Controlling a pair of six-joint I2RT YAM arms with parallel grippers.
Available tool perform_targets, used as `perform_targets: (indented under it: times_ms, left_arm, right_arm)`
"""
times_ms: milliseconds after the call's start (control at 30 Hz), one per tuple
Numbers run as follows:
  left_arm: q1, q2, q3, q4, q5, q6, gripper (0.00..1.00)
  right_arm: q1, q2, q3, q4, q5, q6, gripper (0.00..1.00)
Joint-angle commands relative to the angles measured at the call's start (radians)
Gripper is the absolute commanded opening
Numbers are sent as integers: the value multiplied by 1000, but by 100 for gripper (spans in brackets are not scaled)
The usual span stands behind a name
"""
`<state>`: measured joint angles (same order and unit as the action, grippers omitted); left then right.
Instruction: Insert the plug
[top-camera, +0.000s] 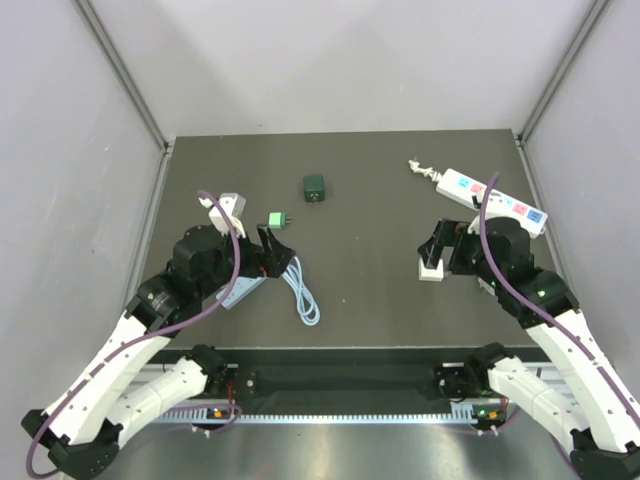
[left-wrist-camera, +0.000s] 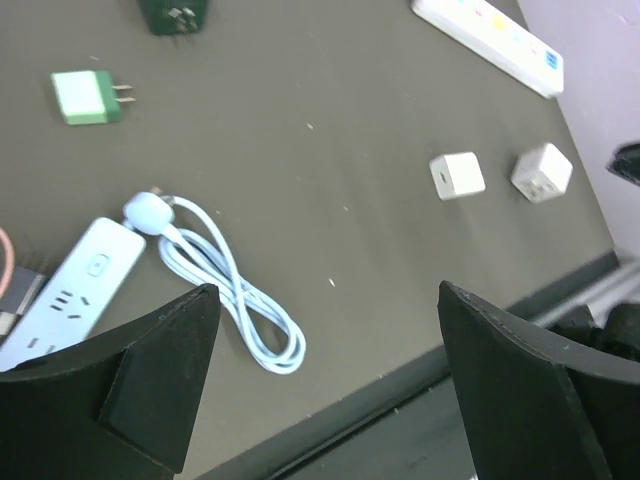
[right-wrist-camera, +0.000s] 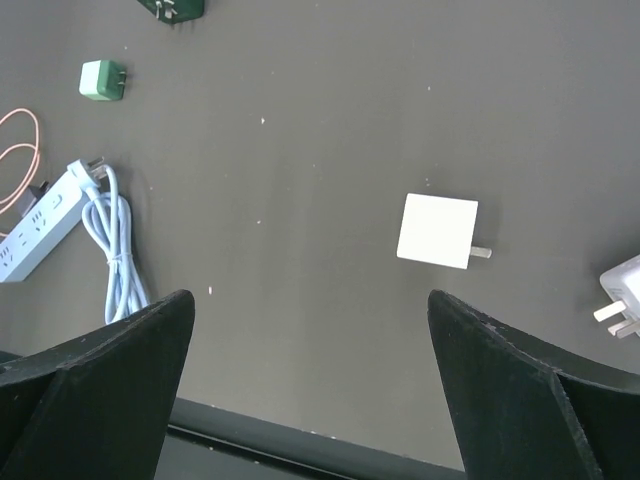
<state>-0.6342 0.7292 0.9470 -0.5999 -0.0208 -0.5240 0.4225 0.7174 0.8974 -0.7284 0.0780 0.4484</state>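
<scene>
A white power strip (top-camera: 495, 197) with red and blue switches lies at the far right; it also shows in the left wrist view (left-wrist-camera: 490, 40). A white plug adapter (right-wrist-camera: 437, 231) lies on the dark mat, just beyond my right gripper (right-wrist-camera: 310, 340), which is open and empty. A second white adapter (right-wrist-camera: 622, 295) lies to its right. A light green plug (top-camera: 278, 219) lies ahead of my left gripper (top-camera: 275, 255). The left gripper (left-wrist-camera: 325, 330) is open and empty above the mat's left half. A light blue power strip (left-wrist-camera: 75, 290) with a coiled cable (left-wrist-camera: 225, 290) lies beside it.
A dark green adapter (top-camera: 315, 187) sits at the mat's middle back. Grey walls enclose the mat on three sides. The table's front edge (left-wrist-camera: 420, 370) runs on the near side of both grippers. A pink cable (right-wrist-camera: 15, 150) loops at the far left of the right wrist view.
</scene>
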Motion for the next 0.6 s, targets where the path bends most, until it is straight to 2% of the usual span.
perform_targets:
  times_ms: [0,167,200,300,433,467,533,567]
  left_arm:
    - [-2,22,32,61,-97,-13,94]
    - [-2,160,88,100,-316,-53,89]
    - [-2,221,113,109,-400,-57,89]
    - [2,347,162,187,-503,-22,89]
    - [24,539,242,308,-457,28,89]
    - [30,634,266,334,-441,35,89]
    - [54,737,360,327,-394,36,89]
    - [65,838,393,316,-372,35,89]
  right_arm:
    - [-8,-3,5,43,12,4,100]
    - [-8,-6,-15,96,-21,30,100]
    - [-8,-7,-15,99,-53,20,100]
    - [-8,-12,-18,106,-101,-7,100]
    - [-10,-39,-41,93,-126,-17,100]
    - [-8,-44,-46,89,-132,-19,100]
    - [-8,-56,-52,80,-156,-27,100]
    - [-8,-59,-51,80,-167,-37,100]
